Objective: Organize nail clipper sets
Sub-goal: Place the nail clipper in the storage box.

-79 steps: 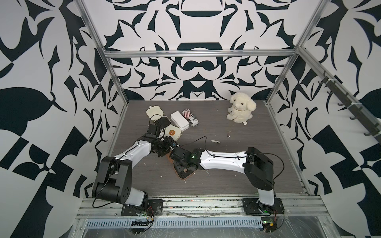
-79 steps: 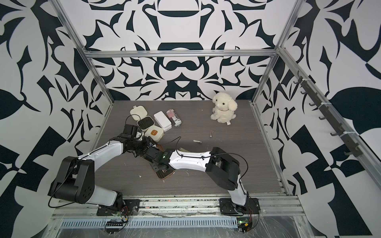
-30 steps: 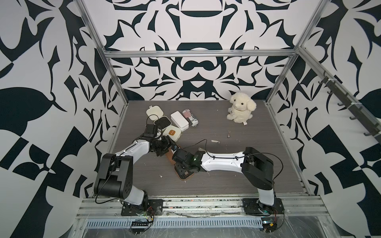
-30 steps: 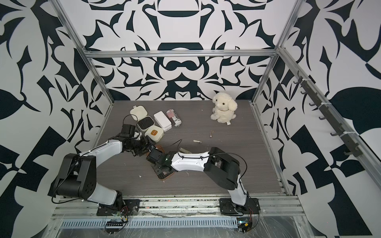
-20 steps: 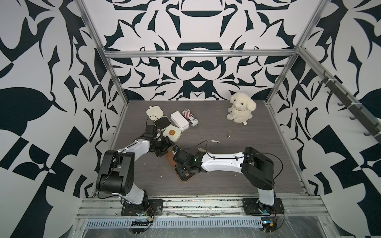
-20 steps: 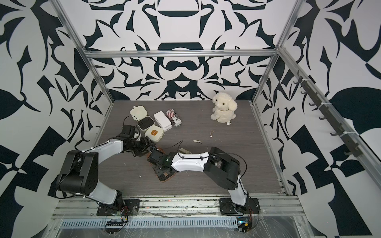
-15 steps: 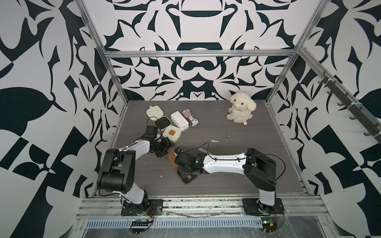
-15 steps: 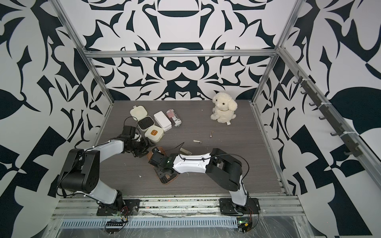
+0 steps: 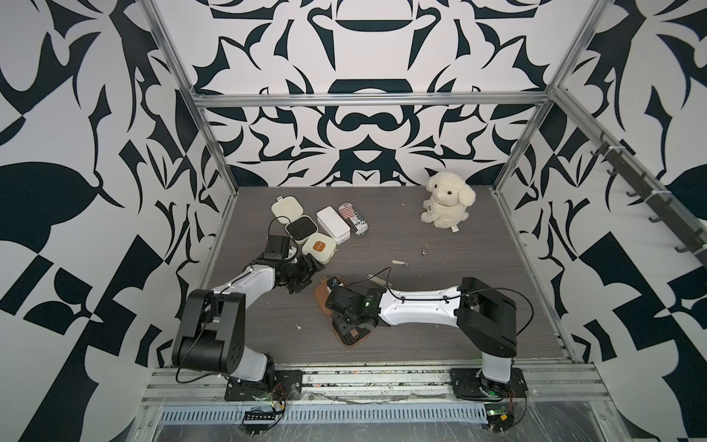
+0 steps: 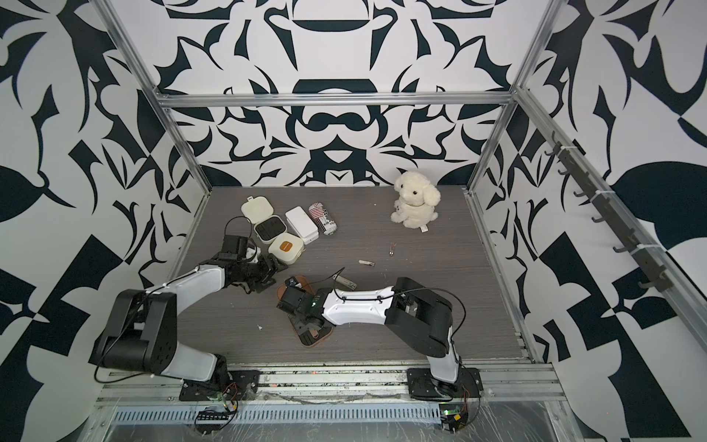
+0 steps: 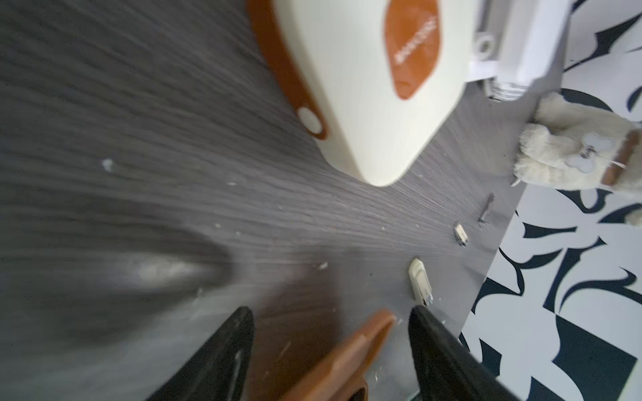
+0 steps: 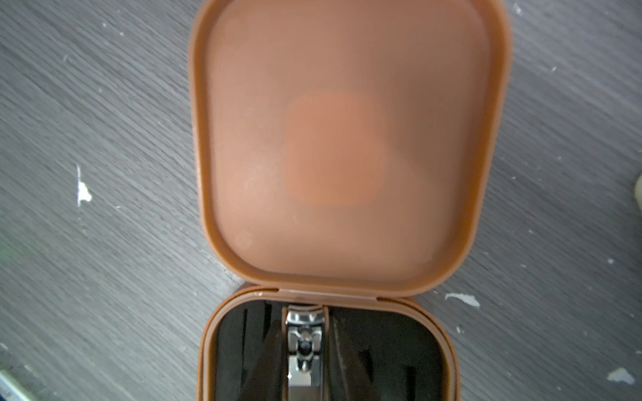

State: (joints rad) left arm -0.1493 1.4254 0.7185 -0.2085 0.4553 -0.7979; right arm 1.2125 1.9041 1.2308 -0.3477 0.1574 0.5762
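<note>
The tan-brown case lies open on the table, its lid [image 9: 323, 296] [image 12: 347, 139] tilted up and its black slotted base [image 9: 354, 335] [image 12: 389, 347] toward the front. My right gripper [image 9: 348, 325] [image 12: 305, 343] hangs over the base, shut on a metal nail clipper [image 12: 305, 333] that sits in a slot. My left gripper [image 9: 306, 272] [image 11: 329, 309] is open, the tan lid's edge [image 11: 347, 350] beyond its fingers and touching neither. A closed cream case with an orange label [image 9: 319, 248] [image 11: 375, 86] lies just behind it. Another cream case [image 9: 301, 229] stands open behind that.
A white box [image 9: 333, 225] and a striped can [image 9: 352, 218] lie beside the cream cases. A plush dog [image 9: 447, 204] sits at the back right. Small loose clippers [image 9: 400, 263] [image 9: 424, 248] [image 9: 378, 281] lie mid-table. Patterned walls close three sides.
The left gripper's jaws are now farther from the tan lid's edge. The right gripper and the tan case have shifted a little toward the front, the clipper still held.
</note>
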